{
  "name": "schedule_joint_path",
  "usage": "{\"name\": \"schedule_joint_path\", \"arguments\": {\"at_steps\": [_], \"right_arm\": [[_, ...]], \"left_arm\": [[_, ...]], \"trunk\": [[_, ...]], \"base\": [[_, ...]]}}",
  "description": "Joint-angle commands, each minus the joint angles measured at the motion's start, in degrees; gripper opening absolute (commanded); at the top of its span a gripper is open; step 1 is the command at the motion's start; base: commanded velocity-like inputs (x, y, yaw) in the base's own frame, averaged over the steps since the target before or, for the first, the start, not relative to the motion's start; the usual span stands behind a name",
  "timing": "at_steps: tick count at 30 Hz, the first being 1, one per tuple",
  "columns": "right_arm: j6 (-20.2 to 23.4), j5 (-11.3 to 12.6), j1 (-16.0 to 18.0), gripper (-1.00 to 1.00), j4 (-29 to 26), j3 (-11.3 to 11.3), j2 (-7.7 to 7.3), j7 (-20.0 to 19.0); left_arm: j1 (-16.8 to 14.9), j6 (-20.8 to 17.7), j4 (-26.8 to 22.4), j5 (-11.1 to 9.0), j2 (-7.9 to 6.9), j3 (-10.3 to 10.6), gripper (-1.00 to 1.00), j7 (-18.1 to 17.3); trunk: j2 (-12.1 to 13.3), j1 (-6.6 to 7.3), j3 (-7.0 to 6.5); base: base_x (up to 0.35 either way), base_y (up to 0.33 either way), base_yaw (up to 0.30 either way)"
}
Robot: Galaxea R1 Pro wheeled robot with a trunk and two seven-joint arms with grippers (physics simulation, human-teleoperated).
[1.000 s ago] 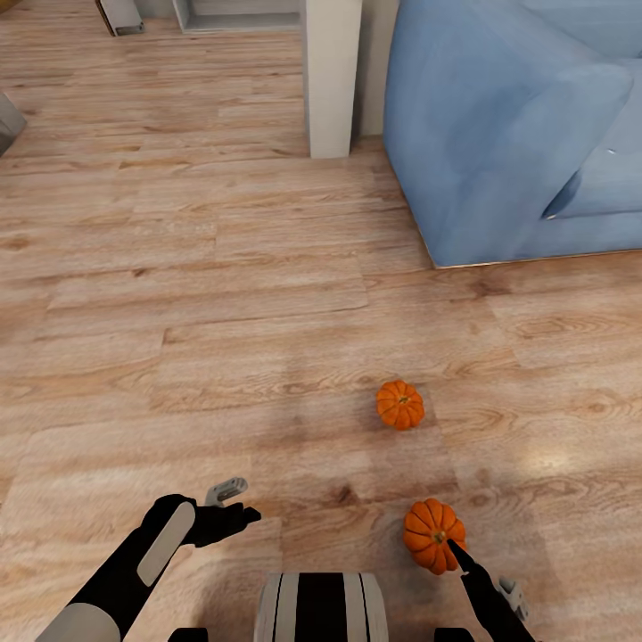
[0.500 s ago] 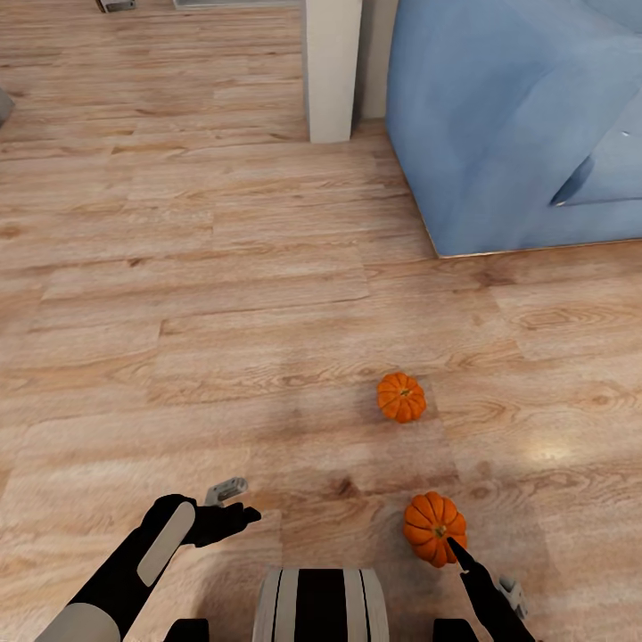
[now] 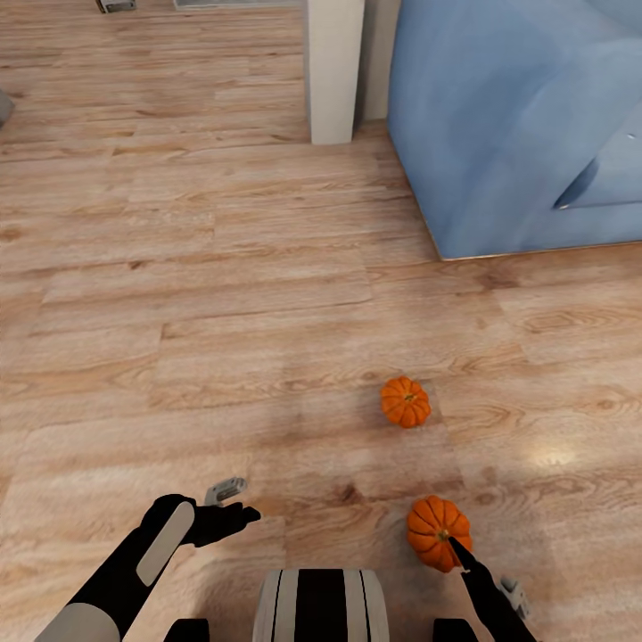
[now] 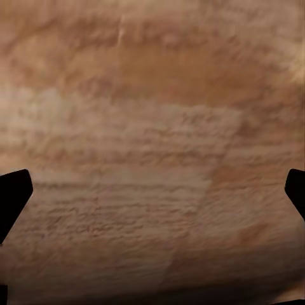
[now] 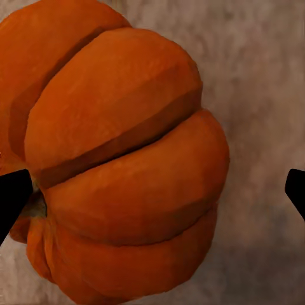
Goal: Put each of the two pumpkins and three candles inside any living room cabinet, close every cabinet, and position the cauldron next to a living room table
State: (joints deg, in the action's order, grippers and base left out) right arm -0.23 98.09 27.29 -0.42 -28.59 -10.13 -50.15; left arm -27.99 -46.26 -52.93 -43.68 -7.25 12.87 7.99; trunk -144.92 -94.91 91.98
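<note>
While spread, right end effector [image 5: 152, 190] flanks near pumpkin [image 5: 121, 159].

Left gripper [image 3: 234, 510] was held low, fingers spread wide, nothing gripped. Right gripper [image 5: 152, 190] was extended forward, jaws parted wide, fingertip [image 3: 459, 553] pointed ahead.

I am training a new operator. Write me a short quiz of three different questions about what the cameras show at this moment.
1. True or false: both pumpkins lie on the wood floor.
2. Which arm is closest to a pumpkin: A left, B right?
3. Fill in: the big blue piece of furniture is a ____.

Key
1. True: the far pumpkin and the near pumpkin both rest on the floor.
2. B: the right gripper, jaws wide open, reaches the near pumpkin; the left gripper hangs over bare floor.
3. Sofa.
</note>
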Motion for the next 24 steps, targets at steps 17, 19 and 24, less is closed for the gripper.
{"name": "schedule_joint_path", "arguments": {"at_steps": [17,19,24], "right_arm": [[0.2,0.3,0.0,1.0,0.1,-2.0,0.03,0.7],[0.2,0.3,0.0,1.0,0.1,-2.1,0.03,0.7],[0.2,0.3,0.0,1.0,0.1,-2.2,0.03,0.7]], "left_arm": [[0.0,-0.1,0.0,-0.5,0.02,0.4,1.0,0.5],[0.0,-0.1,0.0,-0.5,0.03,0.4,1.0,0.5],[0.0,-0.1,0.0,-0.5,0.04,0.4,1.0,0.5]], "trunk": [[0.0,-0.01,0.03],[0.0,-0.01,0.03],[0.0,-0.01,0.03]], "base": [[0.051,0.05,0.0],[0.004,0.002,0.0],[0.001,0.0,0.0]]}}
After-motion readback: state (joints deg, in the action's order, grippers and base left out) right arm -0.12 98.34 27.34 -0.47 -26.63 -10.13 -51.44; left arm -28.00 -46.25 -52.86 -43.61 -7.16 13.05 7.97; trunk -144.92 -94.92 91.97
